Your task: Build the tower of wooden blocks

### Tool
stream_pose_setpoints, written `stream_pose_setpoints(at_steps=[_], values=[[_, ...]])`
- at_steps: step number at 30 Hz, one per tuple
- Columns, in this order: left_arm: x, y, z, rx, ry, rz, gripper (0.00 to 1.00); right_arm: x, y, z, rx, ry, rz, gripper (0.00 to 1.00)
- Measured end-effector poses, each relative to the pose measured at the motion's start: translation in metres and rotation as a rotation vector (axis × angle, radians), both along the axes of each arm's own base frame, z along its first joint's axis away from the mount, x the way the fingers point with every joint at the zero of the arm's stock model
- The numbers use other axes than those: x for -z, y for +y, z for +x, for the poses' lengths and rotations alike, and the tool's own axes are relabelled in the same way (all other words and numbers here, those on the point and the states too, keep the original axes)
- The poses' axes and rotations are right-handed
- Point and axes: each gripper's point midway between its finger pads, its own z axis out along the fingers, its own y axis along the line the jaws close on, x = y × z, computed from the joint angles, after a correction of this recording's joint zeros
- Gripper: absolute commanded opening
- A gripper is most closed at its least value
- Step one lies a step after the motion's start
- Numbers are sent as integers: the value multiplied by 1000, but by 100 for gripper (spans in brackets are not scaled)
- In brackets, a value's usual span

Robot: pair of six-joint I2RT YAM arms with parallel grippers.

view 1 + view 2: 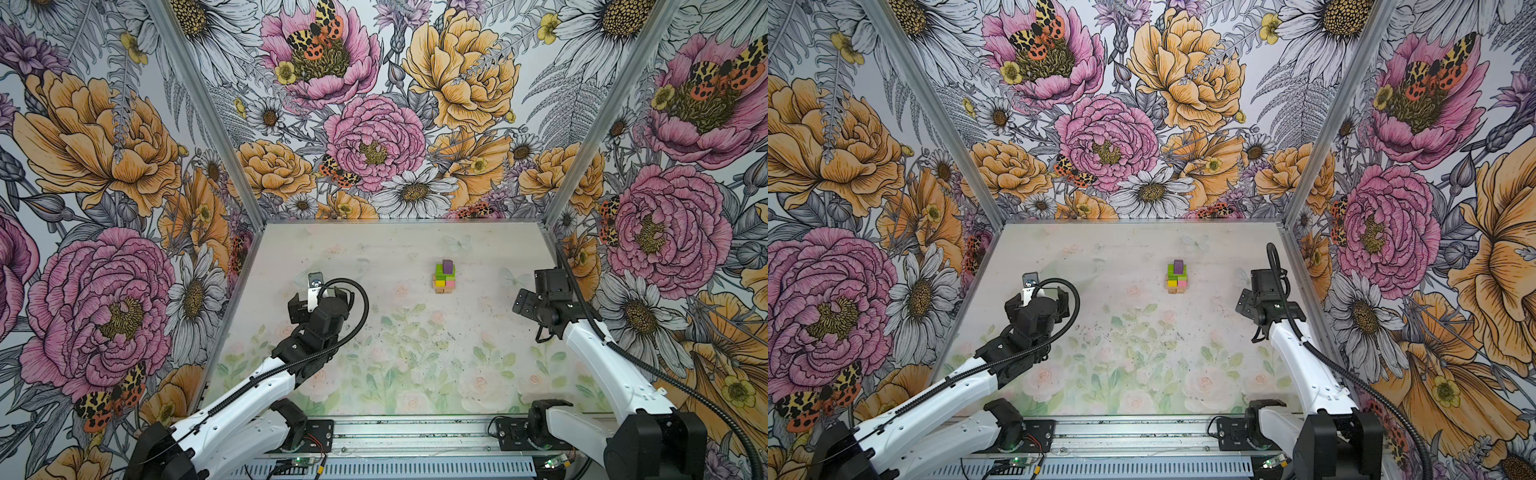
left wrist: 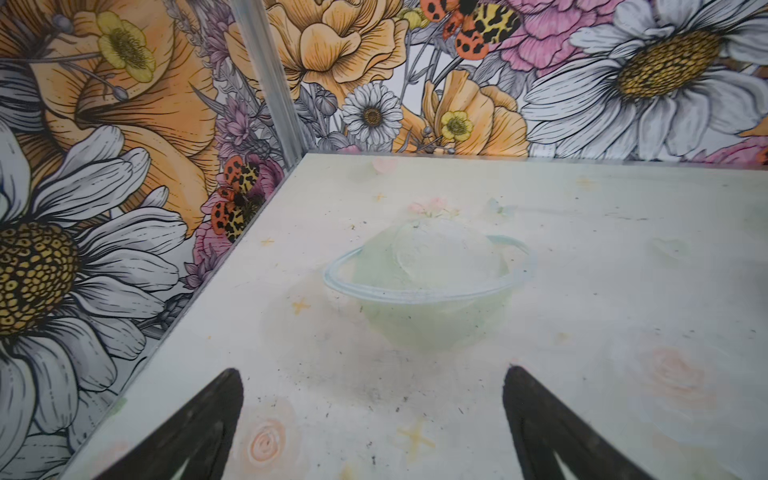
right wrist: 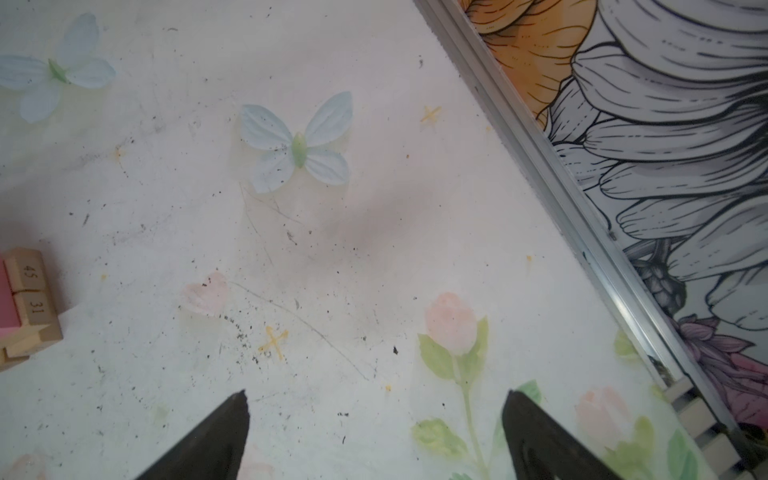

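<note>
Wide right fingers point(image 3: 216, 444) near block tower point(image 1: 444, 276)

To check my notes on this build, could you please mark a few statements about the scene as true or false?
1. The purple block tops the wood block tower. True.
2. The left end effector holds a block. False: it is open and empty.
3. The right end effector is open, apart from the tower. True.
4. The tower has toppled over. False: it stands upright on the table.
</note>
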Motion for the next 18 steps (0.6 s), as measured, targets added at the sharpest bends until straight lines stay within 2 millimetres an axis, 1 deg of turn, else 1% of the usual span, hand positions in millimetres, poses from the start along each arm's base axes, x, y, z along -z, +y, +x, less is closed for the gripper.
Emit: stream_pose_setpoints(at_steps=[5, 8, 11, 13, 15, 18], values=[[16, 27, 12, -48, -12, 21, 99, 0, -19, 3, 89, -48, -43, 100], [16, 38, 16, -56, -36, 31, 99, 3, -26, 6, 120, -86, -54, 100], [17, 54, 18, -76, -67, 34, 99, 11, -30, 10, 125, -129, -61, 100], [27, 67, 16, -97, -70, 35, 99, 14, -31, 13, 119, -174, -77, 100], [39, 75, 13, -106, -70, 25, 99, 15, -34, 15, 121, -227, -94, 100], [51, 80, 11, -93, -100, 0, 99, 15, -39, 21, 130, -319, -120, 100]])
